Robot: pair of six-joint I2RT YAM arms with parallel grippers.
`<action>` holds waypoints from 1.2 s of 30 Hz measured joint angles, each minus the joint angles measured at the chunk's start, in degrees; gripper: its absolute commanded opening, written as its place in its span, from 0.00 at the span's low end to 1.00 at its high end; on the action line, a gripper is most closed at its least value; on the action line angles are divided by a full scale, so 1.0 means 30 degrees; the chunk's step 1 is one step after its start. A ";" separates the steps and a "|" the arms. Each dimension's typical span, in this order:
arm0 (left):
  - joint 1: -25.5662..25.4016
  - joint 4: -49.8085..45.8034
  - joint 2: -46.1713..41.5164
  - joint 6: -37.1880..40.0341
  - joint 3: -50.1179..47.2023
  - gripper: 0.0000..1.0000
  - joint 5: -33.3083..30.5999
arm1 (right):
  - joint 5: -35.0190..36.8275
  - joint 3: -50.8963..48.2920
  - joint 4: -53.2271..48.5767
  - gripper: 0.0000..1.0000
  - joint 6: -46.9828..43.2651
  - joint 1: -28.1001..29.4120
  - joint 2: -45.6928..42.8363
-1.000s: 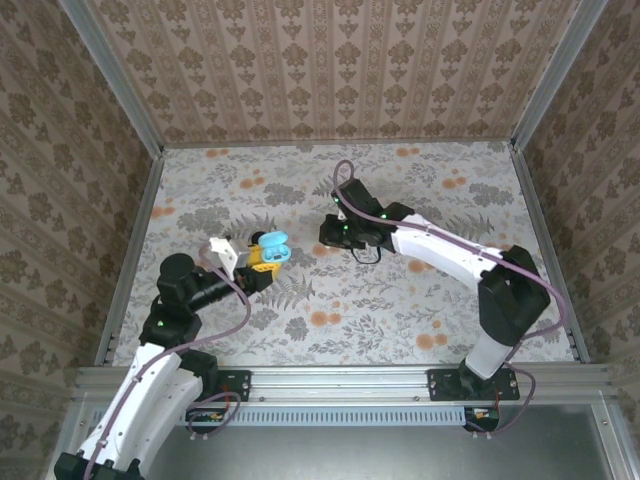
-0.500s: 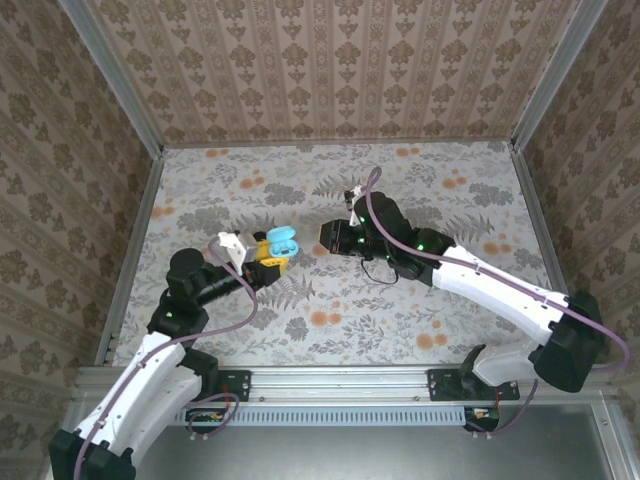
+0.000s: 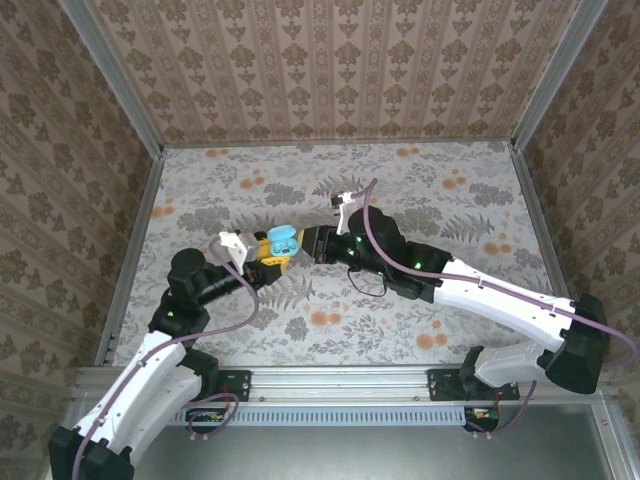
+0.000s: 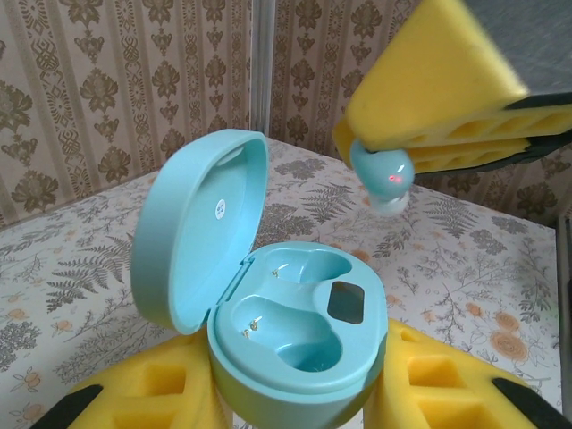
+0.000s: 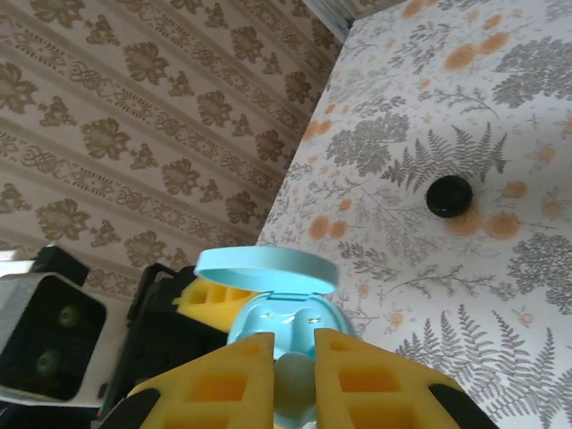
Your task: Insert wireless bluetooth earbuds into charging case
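Observation:
The teal charging case (image 4: 304, 335) stands upright with its lid (image 4: 201, 223) swung open and both wells empty. My left gripper (image 4: 299, 398) is shut on the case's base, one yellow pad on each side. In the top view the case (image 3: 283, 240) sits left of centre, held by the left gripper (image 3: 268, 256). My right gripper (image 5: 293, 380) is shut on a teal earbud (image 5: 293, 386). That earbud (image 4: 382, 174) hangs a short way above and beyond the case's wells, apart from them. From above, the right gripper (image 3: 318, 243) is just right of the case.
A small black round piece (image 5: 449, 196) lies on the floral table (image 3: 420, 200) beyond the case. Patterned walls with metal rails (image 3: 135, 250) close in the left, back and right sides. A thin cable loops from the right arm (image 3: 372, 283).
The right arm has swung left and brought the teal earbud up to the open case. The left gripper has shifted the case slightly right and back.

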 measured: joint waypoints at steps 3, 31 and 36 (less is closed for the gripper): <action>-0.0007 0.0058 0.0029 -0.0087 -0.0029 0.28 -0.0007 | 0.0211 0.0000 0.0306 0.14 -0.0051 0.0372 0.0007; -0.0240 0.0495 0.0036 -0.0423 -0.0240 0.28 -0.0576 | 0.0758 0.1690 0.1304 0.15 -0.1027 0.1581 0.2856; -0.0240 0.0488 0.0036 -0.0466 -0.0415 0.28 -0.0634 | 0.0758 0.1792 0.1319 0.15 -0.1144 0.1596 0.3198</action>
